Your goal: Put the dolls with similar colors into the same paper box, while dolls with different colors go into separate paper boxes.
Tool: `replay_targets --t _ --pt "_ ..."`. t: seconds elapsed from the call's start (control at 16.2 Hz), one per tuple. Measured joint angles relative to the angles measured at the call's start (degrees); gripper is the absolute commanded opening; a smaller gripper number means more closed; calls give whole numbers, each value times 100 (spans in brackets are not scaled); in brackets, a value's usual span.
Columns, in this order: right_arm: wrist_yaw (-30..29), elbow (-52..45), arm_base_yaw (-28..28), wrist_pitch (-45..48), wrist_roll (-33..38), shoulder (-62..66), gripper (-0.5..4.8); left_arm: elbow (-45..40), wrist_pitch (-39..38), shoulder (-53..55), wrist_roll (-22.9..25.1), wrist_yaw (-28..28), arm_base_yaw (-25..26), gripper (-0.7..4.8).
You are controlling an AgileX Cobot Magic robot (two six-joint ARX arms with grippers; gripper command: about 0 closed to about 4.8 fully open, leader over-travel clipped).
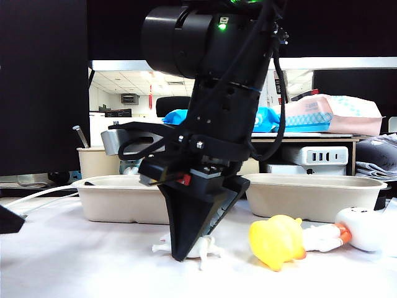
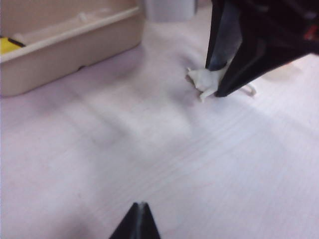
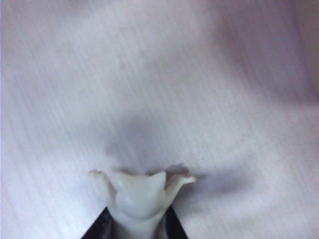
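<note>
Pincers: right pincer (image 3: pixel 137 226) clamped on white animal doll (image 3: pixel 139 196); left pincer (image 2: pixel 140 221) state unclear, no legible writing.

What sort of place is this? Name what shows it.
Probably an office or lab: a ceiling with panel lights behind, a desk with a white charging hub, and a black office chair.

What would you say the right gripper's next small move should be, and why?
Probably a short lift. The right gripper is down on the table with its jaws around the white animal, which looks pinched between them. The yellow duck lies close by, so rise before carrying toward a paper box. The left gripper is apart, idle.
</note>
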Motion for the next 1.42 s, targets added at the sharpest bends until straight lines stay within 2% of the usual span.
replay_targets --t 0.18,0.43,0.55,0.86,0.99,1.11,1.23,1.42 --pt "142 68 -114 -31 2 17 80 0 -4 4 0 0 -2 -5" --pt "297 317 -492 -219 0 -74 80 0 -2 4 0 -17 -656 -5" --pt "293 361 -640 -208 0 -229 80 0 -4 -26 0 -2 -800 -5" --pt "302 358 -1644 -208 -59 -785 80 0 -7 -1043 0 -4 -798 -5" --pt "203 361 -1880 -186 -63 -809 88 0 -4 -1357 0 -7 -776 -5" --pt "-448 361 -1773 -199 -76 -809 158 2 2 -1512 0 -4 -776 -5" --pt "-590 361 -1537 -179 -94 -804 245 0 -7 -1473 0 -7 -776 -5" --pt "-605 361 -1257 -127 -92 -518 257 0 0 -1141 0 -4 -765 -5"
